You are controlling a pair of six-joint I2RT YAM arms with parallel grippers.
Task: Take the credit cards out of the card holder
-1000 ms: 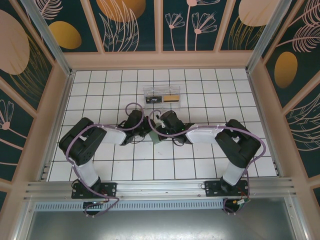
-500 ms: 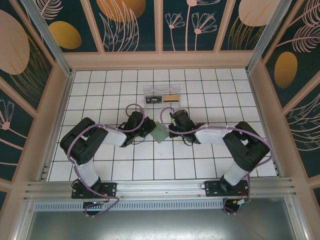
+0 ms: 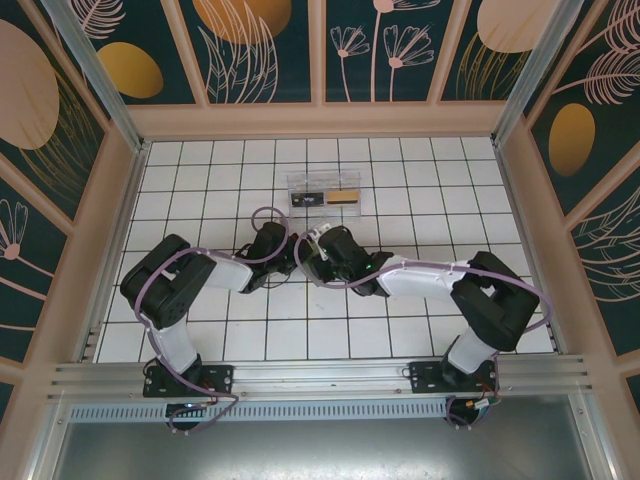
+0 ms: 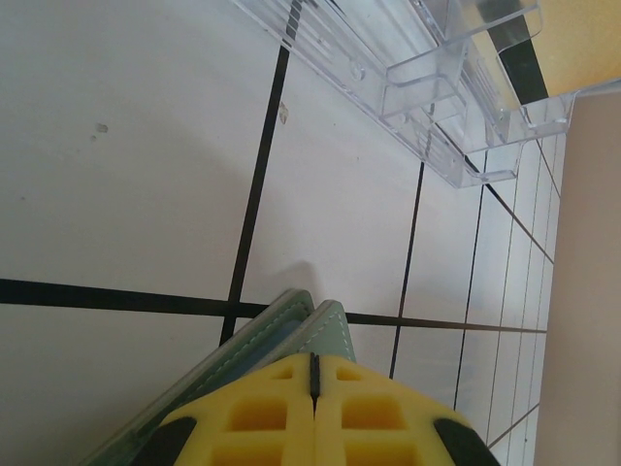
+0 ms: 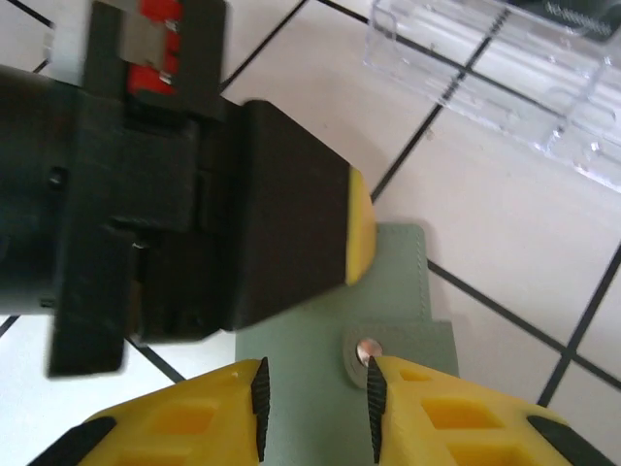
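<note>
Top external first: left gripper (image 3: 291, 257) and right gripper (image 3: 313, 256) sit nose to nose at mid-table, with the green card holder (image 5: 388, 282) buried between them. Half a second back the right gripper stood off to the right and the holder lay in plain sight; now it has swung in over it. Behind them, apart from both, the clear tray (image 3: 325, 192) carries a dark card (image 3: 307, 198) and a tan card (image 3: 345, 195). There is bare white tile (image 3: 200, 180) on either side, and the enclosure wall (image 3: 118, 230) is well away.

Left wrist: the yellow fingers (image 4: 252, 417) are pressed together, clamped on the holder's edge. The tray is near, up ahead to the right.

Right wrist: the jaws are parted a little with nothing pinched, poised over the holder's face. The snap button (image 5: 367, 349) sits just beside one jaw. The left gripper's pad bears on the holder's far side.
</note>
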